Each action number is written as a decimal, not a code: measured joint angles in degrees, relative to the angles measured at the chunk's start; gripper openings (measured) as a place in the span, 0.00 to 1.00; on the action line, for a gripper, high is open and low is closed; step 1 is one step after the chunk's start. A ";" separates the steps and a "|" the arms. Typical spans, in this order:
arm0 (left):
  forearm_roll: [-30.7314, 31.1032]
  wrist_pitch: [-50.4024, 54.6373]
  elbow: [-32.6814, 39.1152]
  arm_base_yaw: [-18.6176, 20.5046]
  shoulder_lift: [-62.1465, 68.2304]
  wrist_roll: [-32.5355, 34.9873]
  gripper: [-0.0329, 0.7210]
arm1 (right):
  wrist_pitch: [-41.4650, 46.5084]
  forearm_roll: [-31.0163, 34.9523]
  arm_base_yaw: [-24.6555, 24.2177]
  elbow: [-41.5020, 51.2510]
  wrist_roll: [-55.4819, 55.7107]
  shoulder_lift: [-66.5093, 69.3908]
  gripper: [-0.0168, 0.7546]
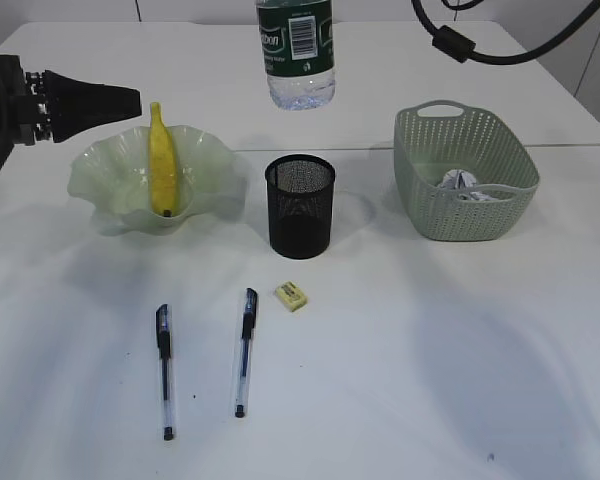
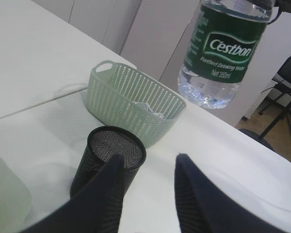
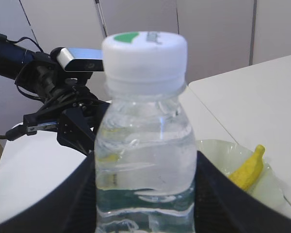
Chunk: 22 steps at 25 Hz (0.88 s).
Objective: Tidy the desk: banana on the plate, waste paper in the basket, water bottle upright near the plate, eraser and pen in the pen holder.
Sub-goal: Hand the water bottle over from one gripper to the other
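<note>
The water bottle hangs upright above the back of the desk, behind the pen holder. My right gripper is shut on the bottle's clear body below the white cap; it is outside the exterior view. The banana lies in the plate. Waste paper sits in the basket. The eraser and two pens lie on the desk in front. My left gripper hovers partly shut and holding nothing, above the plate's left rim.
A seam splits the desk behind the plate and basket. Black cables hang at the top right. The left wrist view shows the pen holder ahead of my fingers and the basket beyond it.
</note>
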 joint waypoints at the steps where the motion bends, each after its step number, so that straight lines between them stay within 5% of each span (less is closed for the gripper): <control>1: 0.00 0.00 0.00 0.00 0.00 0.00 0.37 | 0.00 -0.08 0.10 0.00 -0.46 0.00 0.51; 11: -4.23 -0.10 0.00 -2.71 0.00 2.14 0.40 | 0.00 3.00 0.10 0.00 0.24 0.00 0.51; 18: -4.59 -1.00 0.00 -6.61 0.00 2.62 0.70 | 0.00 3.45 0.10 0.00 2.71 0.00 0.51; 22: -4.63 -1.13 0.00 -6.97 0.00 2.74 0.78 | 0.00 3.34 0.10 0.00 3.58 0.00 0.51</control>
